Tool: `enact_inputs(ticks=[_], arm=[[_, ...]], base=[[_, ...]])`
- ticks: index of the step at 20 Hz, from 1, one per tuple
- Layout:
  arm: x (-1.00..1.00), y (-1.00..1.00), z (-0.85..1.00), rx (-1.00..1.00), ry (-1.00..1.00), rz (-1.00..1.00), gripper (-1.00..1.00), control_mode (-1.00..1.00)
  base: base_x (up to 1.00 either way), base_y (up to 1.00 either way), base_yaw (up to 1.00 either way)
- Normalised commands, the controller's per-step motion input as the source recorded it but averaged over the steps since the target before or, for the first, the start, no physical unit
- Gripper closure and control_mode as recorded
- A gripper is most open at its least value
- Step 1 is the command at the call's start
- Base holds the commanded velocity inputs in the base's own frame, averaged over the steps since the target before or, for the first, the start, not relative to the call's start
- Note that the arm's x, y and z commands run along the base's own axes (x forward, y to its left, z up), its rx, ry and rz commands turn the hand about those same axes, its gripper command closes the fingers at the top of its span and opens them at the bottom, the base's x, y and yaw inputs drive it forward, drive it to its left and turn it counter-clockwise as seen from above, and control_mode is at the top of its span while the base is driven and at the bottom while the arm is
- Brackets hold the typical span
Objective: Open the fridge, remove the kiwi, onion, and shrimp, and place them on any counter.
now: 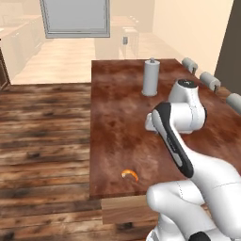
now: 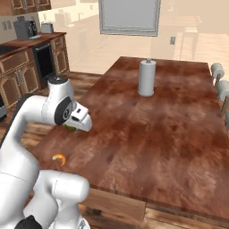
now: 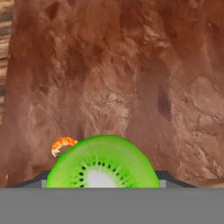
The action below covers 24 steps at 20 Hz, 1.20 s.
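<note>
Counter [image 1: 117, 108] w/ dark red-brown mottled top runs away from the base; its near edge shows in both base views, w/ wood floor [image 1: 42, 136] beyond the left edge. Most of the top is bare: wide free surface between the near edge and the far end, esp. on the right half in the right base view.

Kiwi [image 3: 103, 164]: 1, cut face w/ white core and dark seeds toward the hand cam, sitting low in the hand view between the claw [image 3: 103, 181] tips. Dark finger tips [image 3: 173, 178] show just at either side of it, so claw looks clamped on the kiwi, jaws wide. In the right base view a sliver of green shows under the white hand, low over the counter near its left edge. Can't tell if the kiwi touches the top.

Shrimp [image 1: 130, 175]: 1, small orange crescent lying on the counter close to the near edge, nearer the left side. In the hand view it lies just beside the kiwi, partly behind it.

Paper towel roll [image 1: 151, 77]: 1, grey-white, upright, near the far end, well apart from shrimp and kiwi.

Stools [image 1: 209, 81]: 3 grey seat backs along the right edge in the left base view.

Dark wood cabinets [image 2: 27, 71] stand off the left side, well apart from the counter.
</note>
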Motion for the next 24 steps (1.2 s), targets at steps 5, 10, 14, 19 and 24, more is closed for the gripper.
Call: enact_inputs(ticks=[5, 10, 14, 19, 24], arm=[[0.46, 0.0, -0.71, 0.0, 0.16, 0.0, 1.0, -1.0], [0.45, 0.0, -0.73, 0.0, 0.11, 0.0, 1.0, -1.0], [0.42, 0.0, -0.74, 0.0, 0.11, 0.0, 1.0, -1.0], [0.4, 0.0, -0.71, 0.0, 0.1, 0.0, 1.0, -1.0], [0.35, 0.0, -0.55, 0.0, 0.06, 0.0, 1.0, -1.0]], base=[[0.0, 0.0, 0.0], [0.0, 0.0, 0.0], [0.0, 0.0, 0.0], [0.0, 0.0, 0.0], [0.0, 0.0, 0.0]])
